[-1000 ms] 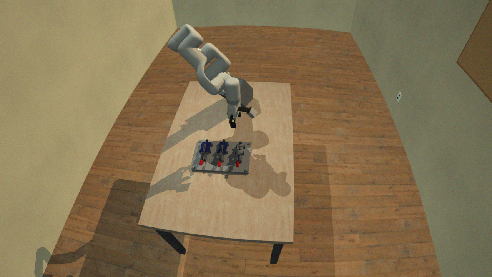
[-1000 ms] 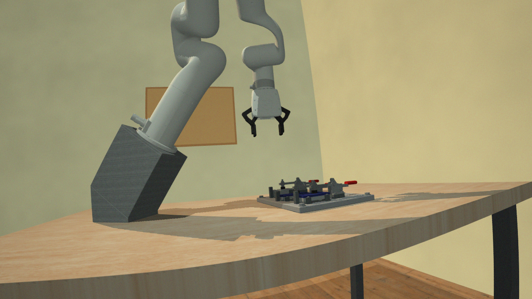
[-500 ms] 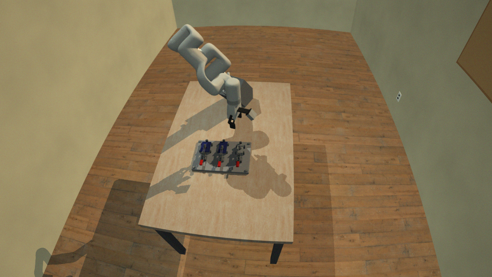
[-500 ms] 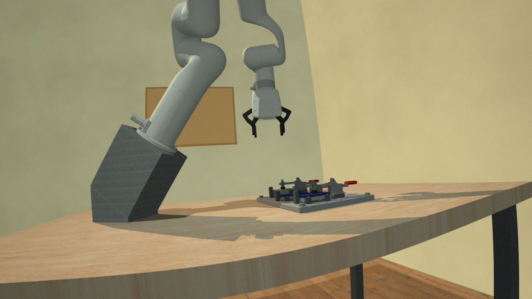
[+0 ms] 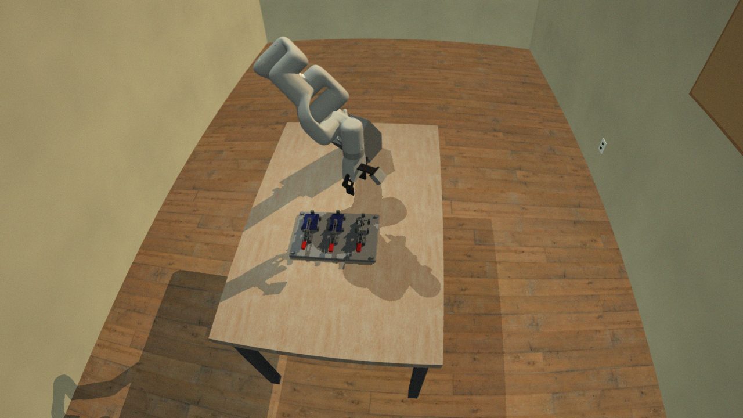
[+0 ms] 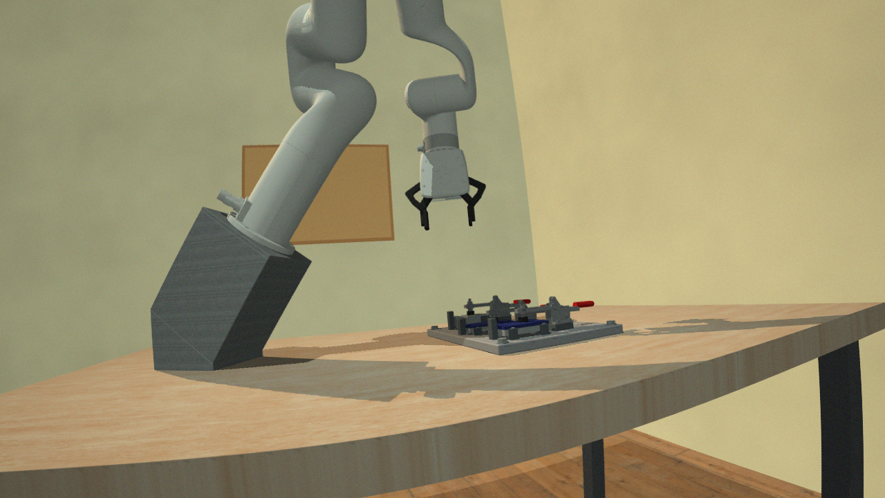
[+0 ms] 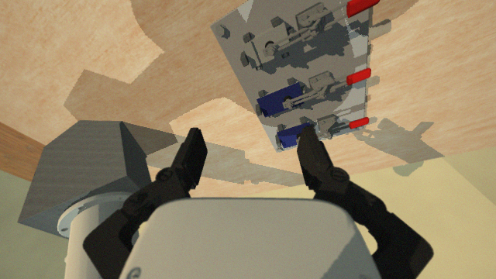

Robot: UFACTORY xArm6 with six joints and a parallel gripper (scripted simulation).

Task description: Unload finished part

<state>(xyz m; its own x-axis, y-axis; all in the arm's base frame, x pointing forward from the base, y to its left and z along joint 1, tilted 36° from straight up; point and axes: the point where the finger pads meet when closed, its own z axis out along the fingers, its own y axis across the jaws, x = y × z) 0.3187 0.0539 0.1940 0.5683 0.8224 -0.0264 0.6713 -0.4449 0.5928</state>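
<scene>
Gripper point(image 6: 446, 219) is held high above the table point(image 6: 371, 396), fingers spread fully, nothing grasped. Fixture plate point(image 7: 236, 36) is seen below and ahead. The grey slotted part point(image 7: 267, 48) is clamped at one end of the row; two blue blanks point(image 7: 277, 98) beside it.

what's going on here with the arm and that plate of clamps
The arm's gripper hangs open and empty, high above the table, short of the fixture plate. All three parts sit clamped: two blue blanks and the grey finished part at the end. Nothing has been touched yet.
</scene>
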